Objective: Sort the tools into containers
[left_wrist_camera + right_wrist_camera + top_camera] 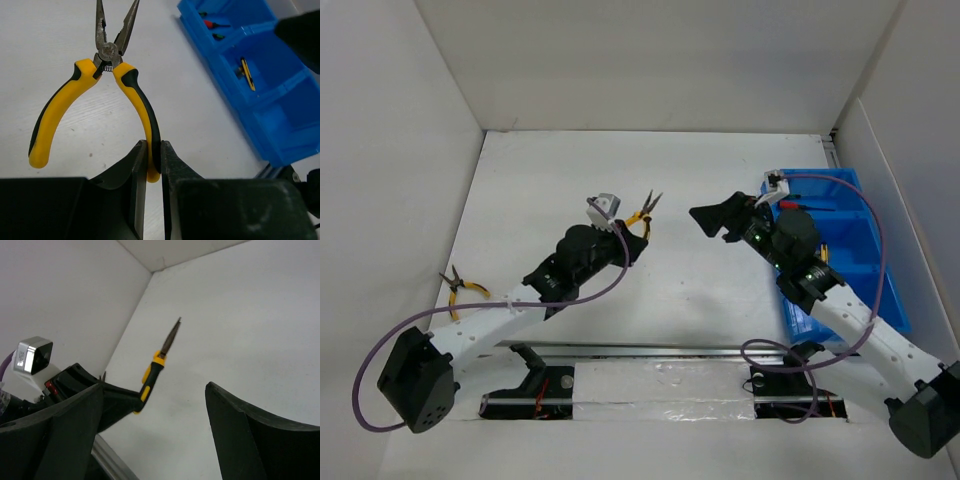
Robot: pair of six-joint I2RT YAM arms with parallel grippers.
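I see the left gripper [154,150] with its jaws pinched narrow on one handle of the yellow-and-black long-nose pliers [107,52], near the centre of the overhead view. The right gripper [717,222] sits just right of centre, jaws spread wide, holding nothing. The bright blue plastic compartment bin [875,255] lies at the right edge of the white desk [700,290], with a red-handled screwdriver [215,24] and a yellow-handled tool [246,75] in separate compartments. A second pair of yellow-handled pliers [463,285] lies at lower left.
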